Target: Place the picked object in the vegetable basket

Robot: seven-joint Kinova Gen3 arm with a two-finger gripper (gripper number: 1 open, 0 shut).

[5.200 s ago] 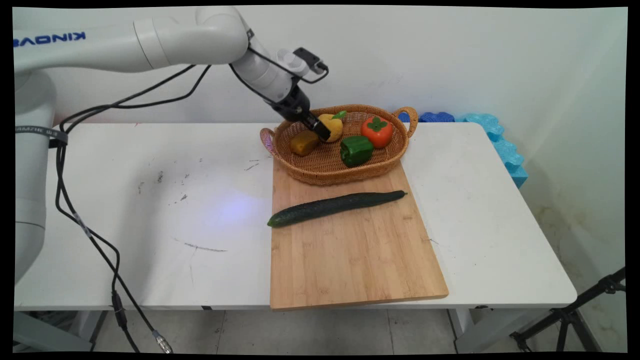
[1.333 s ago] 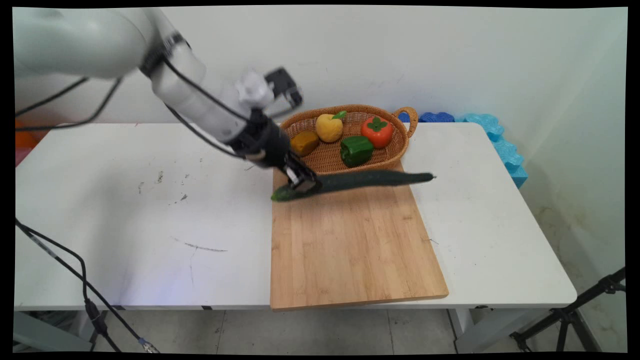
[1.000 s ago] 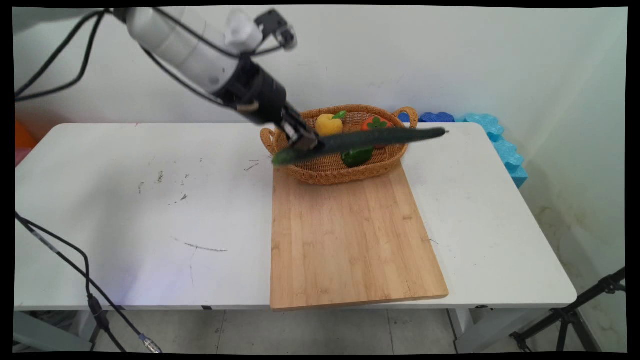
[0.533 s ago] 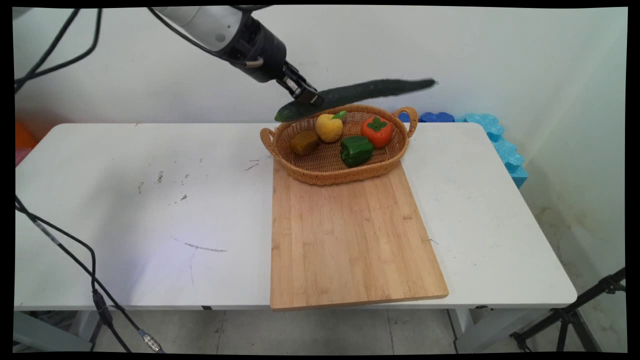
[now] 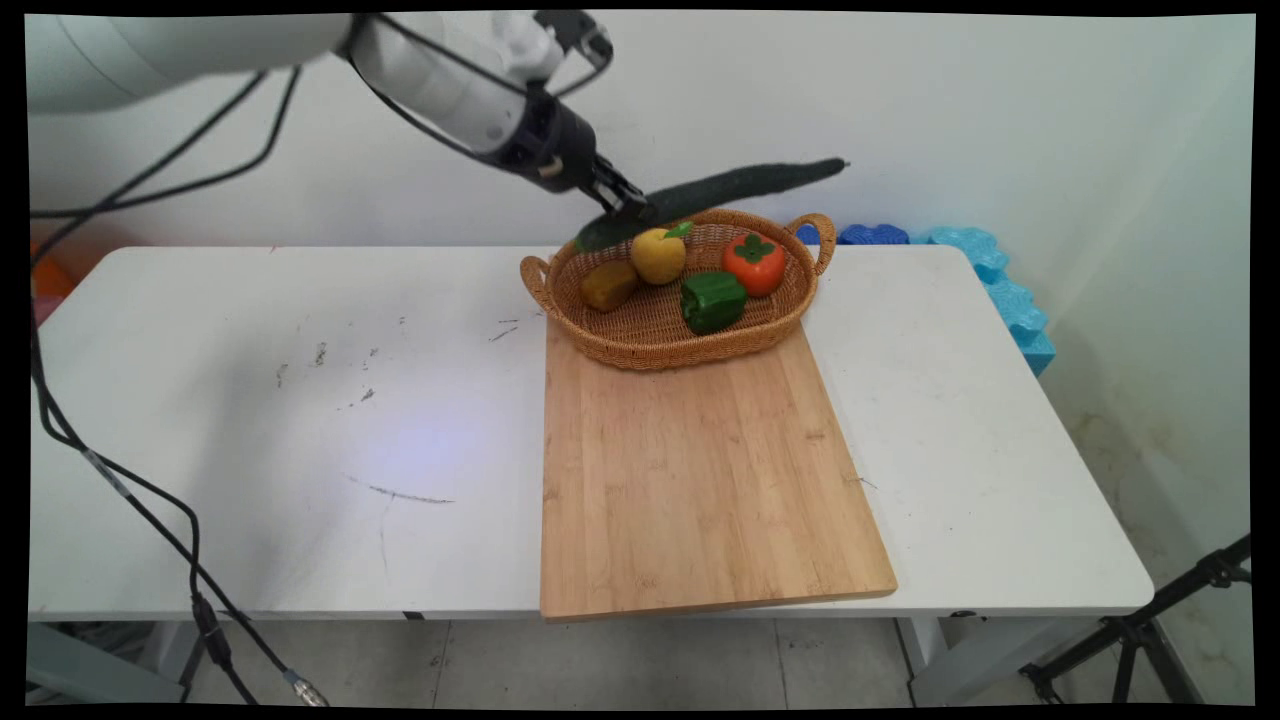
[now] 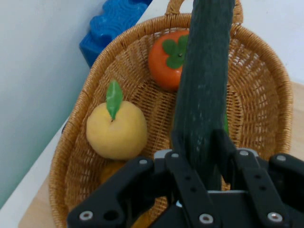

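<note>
White tabletop (image 5: 300,400): carrying the goods; bare at its left part apart from scuff marks.

Black two-finger gripper (image 5: 625,205): hanging above the basket's far-left rim, its fingers (image 6: 183,147) pinching the cucumber near one end, so that the long remainder is sticking out unsupported to the right.

Long dark-green cucumber (image 5: 715,190): being held clear of everything, slanting upward to the right over the basket's rear edge. Skin is looking dull, finely ridged and evenly dark; the body is looking straight and firm, showing no sag.

Oval woven wicker basket with two loop handles (image 5: 660,345): sitting partly on the board's far end. It is holding, left to right, a brownish-yellow lump (image 5: 608,285), a yellow round fruit with a green leaf (image 5: 657,255), a green bell pepper (image 5: 713,300) and an orange persimmon-like fruit with a green calyx (image 5: 755,262).

Rectangular light bamboo cutting board (image 5: 700,490): lying flat, reaching the near table edge.

Blue foam pieces (image 5: 985,265): lying behind the far right corner.
</note>
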